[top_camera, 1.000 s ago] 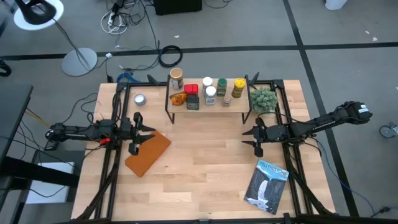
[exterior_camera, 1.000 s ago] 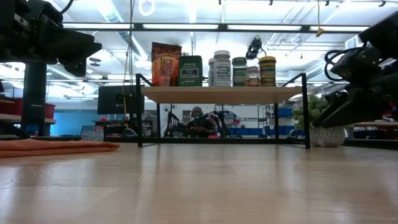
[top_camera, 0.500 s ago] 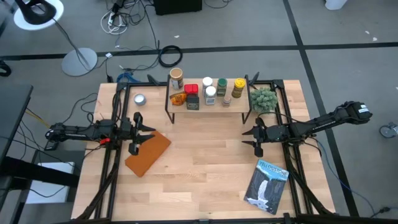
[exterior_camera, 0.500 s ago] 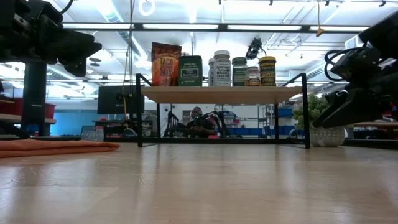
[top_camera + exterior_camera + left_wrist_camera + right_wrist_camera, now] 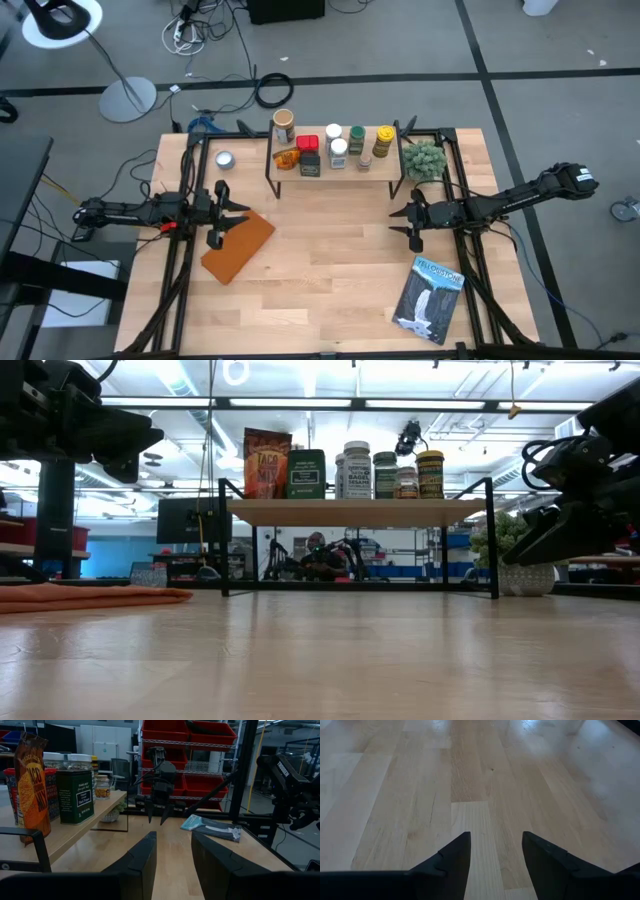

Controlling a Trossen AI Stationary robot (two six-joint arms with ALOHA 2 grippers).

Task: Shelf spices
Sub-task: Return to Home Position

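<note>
The spices stand on the shelf's light top board (image 5: 335,168) at the table's far middle: tan cylinder (image 5: 283,127), orange packet (image 5: 287,158), red tin (image 5: 307,143), dark box (image 5: 310,164), white-lidded jar (image 5: 338,152), green-lidded jar (image 5: 357,135), yellow-lidded jar (image 5: 384,139). In the low view they line the board (image 5: 355,511), with the packet (image 5: 266,463) and the box (image 5: 306,473) leftmost. My left gripper (image 5: 240,213) is open at the table's left, above the brown slab's edge. My right gripper (image 5: 398,222) is open at the table's right, over bare wood (image 5: 492,845).
A flat brown slab (image 5: 238,246) lies at the table's left. A small silver tin (image 5: 224,159) sits left of the shelf, a green plant (image 5: 424,159) right of it. A booklet (image 5: 430,297) lies near the right front. Bare wood spreads between the arms.
</note>
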